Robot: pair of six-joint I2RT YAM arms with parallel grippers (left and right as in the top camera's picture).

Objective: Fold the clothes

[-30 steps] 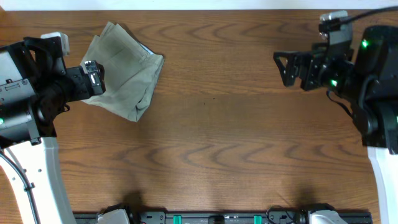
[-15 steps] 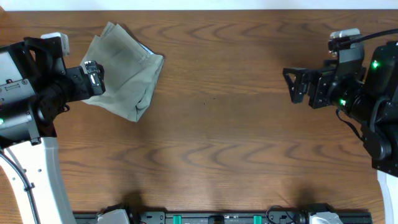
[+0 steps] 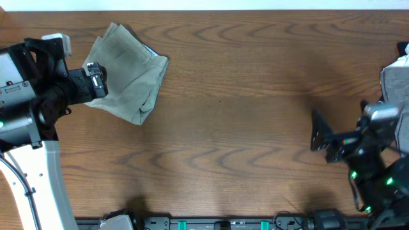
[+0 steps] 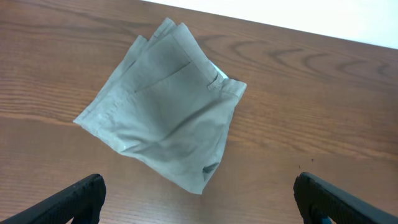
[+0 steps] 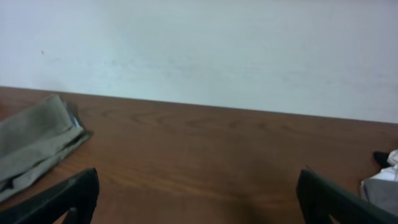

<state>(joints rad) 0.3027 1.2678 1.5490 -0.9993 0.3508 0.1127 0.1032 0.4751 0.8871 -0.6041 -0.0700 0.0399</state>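
Note:
The khaki, grey-green clothes (image 3: pixel 128 73) lie folded into a compact, creased square at the table's far left. They show whole in the left wrist view (image 4: pixel 165 121) and edge-on at the left of the right wrist view (image 5: pixel 34 143). My left gripper (image 3: pixel 96 80) is open and empty, hovering at the garment's left edge; its fingertips (image 4: pixel 199 199) straddle the wood just short of the garment's near corner. My right gripper (image 3: pixel 316 131) is open and empty at the right side, far from the clothes, its fingertips (image 5: pixel 199 196) over bare wood.
A pale grey-white cloth (image 3: pixel 396 80) lies at the table's right edge, also at the right of the right wrist view (image 5: pixel 382 183). A white wall (image 5: pixel 199 50) runs behind the table's far edge. A black rail (image 3: pixel 217 223) lines the front edge.
My right arm has swung from the far right back toward the front of the table, gripper still open. The grey-white cloth at the right edge is now uncovered. Left arm and clothes have not moved.

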